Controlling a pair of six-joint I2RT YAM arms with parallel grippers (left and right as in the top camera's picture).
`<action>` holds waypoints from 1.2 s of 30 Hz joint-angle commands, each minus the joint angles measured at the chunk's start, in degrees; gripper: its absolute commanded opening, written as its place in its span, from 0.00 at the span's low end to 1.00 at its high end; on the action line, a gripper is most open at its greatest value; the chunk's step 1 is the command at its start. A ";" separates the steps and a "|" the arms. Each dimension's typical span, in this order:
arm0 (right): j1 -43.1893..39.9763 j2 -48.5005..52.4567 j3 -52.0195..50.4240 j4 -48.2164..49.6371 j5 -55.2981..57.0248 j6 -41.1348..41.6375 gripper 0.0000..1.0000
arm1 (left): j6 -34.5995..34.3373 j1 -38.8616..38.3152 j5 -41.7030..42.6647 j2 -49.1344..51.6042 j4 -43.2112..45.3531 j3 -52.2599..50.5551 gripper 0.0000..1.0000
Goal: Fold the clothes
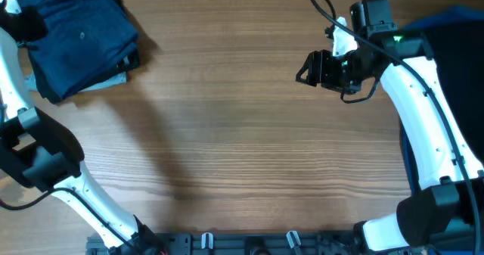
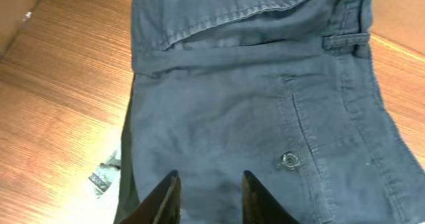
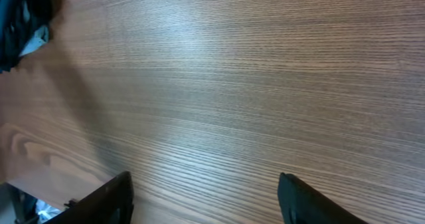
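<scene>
The navy shorts (image 1: 79, 35) lie folded on top of a stack of clothes at the table's far left corner. The left wrist view shows them close up (image 2: 265, 104), with a small button (image 2: 289, 160) and a belt loop. My left gripper (image 2: 208, 184) is open well above the navy fabric with nothing between its fingers. It is at the left edge of the overhead view (image 1: 21, 20). My right gripper (image 1: 308, 68) is open and empty over bare wood at the upper right, and its wide-apart fingers (image 3: 206, 191) show in the right wrist view.
A light blue garment edge (image 1: 113, 81) peeks from under the stack. Dark and bright blue fabric (image 1: 457, 43) lies at the right edge behind the right arm. A paper tag (image 2: 101, 179) sticks out beside the stack. The wooden table (image 1: 242, 149) spreads between the arms.
</scene>
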 commanded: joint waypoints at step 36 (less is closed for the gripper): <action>0.39 -0.72 -0.52 -0.26 0.61 1.92 0.71 | -14.53 -10.40 -0.98 12.20 40.02 1.86 0.04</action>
